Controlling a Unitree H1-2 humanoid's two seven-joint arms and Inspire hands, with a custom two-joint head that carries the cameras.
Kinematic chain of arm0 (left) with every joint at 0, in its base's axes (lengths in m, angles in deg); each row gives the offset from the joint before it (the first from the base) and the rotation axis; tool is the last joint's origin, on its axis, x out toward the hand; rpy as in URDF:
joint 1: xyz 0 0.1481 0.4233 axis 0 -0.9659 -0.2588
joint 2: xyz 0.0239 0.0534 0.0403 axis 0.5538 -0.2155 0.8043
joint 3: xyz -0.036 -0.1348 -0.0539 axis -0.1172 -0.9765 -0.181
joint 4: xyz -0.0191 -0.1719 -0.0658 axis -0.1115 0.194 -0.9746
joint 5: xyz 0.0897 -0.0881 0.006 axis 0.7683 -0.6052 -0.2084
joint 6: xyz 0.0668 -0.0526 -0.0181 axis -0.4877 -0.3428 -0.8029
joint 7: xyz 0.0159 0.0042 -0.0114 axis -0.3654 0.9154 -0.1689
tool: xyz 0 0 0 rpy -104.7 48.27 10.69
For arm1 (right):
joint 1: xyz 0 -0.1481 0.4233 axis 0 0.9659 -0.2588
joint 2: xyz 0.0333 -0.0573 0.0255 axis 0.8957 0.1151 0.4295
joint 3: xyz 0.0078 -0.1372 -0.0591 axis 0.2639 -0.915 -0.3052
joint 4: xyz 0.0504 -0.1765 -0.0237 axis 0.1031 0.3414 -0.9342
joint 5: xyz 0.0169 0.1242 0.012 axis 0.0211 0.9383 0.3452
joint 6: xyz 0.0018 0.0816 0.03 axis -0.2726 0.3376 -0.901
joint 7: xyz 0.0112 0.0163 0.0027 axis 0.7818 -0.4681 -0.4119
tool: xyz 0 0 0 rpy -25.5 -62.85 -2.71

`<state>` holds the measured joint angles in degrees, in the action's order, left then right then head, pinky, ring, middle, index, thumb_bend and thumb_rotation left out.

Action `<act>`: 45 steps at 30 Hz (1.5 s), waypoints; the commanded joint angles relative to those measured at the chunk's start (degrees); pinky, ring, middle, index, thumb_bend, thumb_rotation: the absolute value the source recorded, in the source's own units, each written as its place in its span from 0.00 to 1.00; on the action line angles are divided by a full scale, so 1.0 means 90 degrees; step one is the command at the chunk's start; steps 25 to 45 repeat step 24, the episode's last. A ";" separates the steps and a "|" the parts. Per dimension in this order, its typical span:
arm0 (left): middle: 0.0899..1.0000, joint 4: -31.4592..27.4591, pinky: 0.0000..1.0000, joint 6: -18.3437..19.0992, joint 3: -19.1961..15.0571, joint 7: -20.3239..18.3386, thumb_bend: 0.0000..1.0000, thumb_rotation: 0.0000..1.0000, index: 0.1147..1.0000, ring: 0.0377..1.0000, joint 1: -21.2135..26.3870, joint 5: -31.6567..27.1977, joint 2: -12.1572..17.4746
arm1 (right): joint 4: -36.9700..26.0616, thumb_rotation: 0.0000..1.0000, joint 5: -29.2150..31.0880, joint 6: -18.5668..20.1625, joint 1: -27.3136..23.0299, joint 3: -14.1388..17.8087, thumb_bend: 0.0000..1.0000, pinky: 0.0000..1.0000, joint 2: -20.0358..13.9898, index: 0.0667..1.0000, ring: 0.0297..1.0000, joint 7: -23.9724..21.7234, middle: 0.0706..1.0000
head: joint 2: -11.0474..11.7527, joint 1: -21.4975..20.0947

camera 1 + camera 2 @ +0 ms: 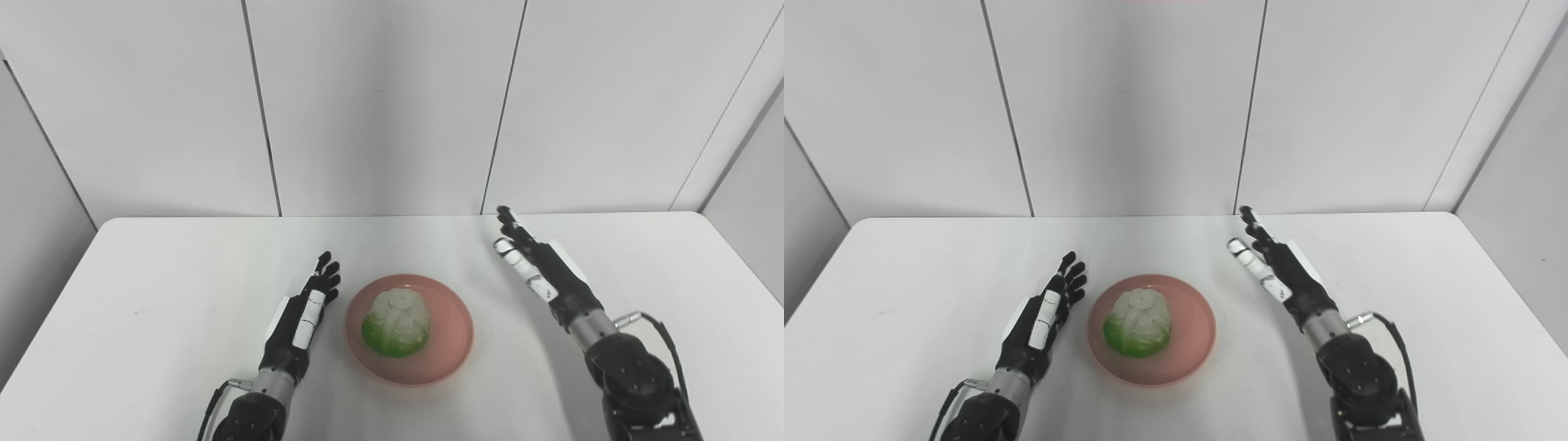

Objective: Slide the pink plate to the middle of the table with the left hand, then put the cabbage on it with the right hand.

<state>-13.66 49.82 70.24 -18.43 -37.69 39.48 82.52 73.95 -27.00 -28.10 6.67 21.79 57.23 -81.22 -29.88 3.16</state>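
Note:
The pink plate (450, 343) sits near the middle of the white table. A green and white cabbage (397, 321) rests on it, toward its left half. My left hand (309, 306) lies open just left of the plate, fingers stretched forward, not touching it. My right hand (531, 263) is open and empty, raised to the right of the plate and well apart from it, fingers pointing to the far left. The same scene shows in the right eye view, with the plate (1191, 343), the cabbage (1138, 331), the left hand (1044, 315) and the right hand (1274, 266).
The white table (153, 294) reaches to grey wall panels (380, 104) at the back. Its far right corner is rounded. Nothing else stands on it.

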 commanded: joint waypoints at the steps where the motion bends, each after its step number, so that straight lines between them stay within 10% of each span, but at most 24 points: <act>1: 0.96 0.0070 0.95 0.0164 0.0011 0.0041 0.92 1.00 0.96 0.95 -0.0243 0.0135 0.0002 | 0.0029 1.00 0.0219 -0.0570 -0.0104 0.0111 0.84 1.00 0.0160 1.00 1.00 0.0360 1.00 | 0.0008 0.0016; 24: 1.00 -0.0690 0.98 0.0474 -0.0189 0.0072 0.77 1.00 1.00 0.99 -0.0813 0.0143 -0.0015 | 0.0928 1.00 0.1327 -0.0922 0.0647 -0.0122 0.21 1.00 0.0638 1.00 1.00 0.0389 1.00 | 0.0148 0.0167; 45: 1.00 -0.0690 0.98 0.0474 -0.0189 0.0072 0.77 1.00 1.00 0.99 -0.0813 0.0143 -0.0015 | 0.0928 1.00 0.1327 -0.0922 0.0647 -0.0122 0.21 1.00 0.0638 1.00 1.00 0.0389 1.00 | 0.0148 0.0167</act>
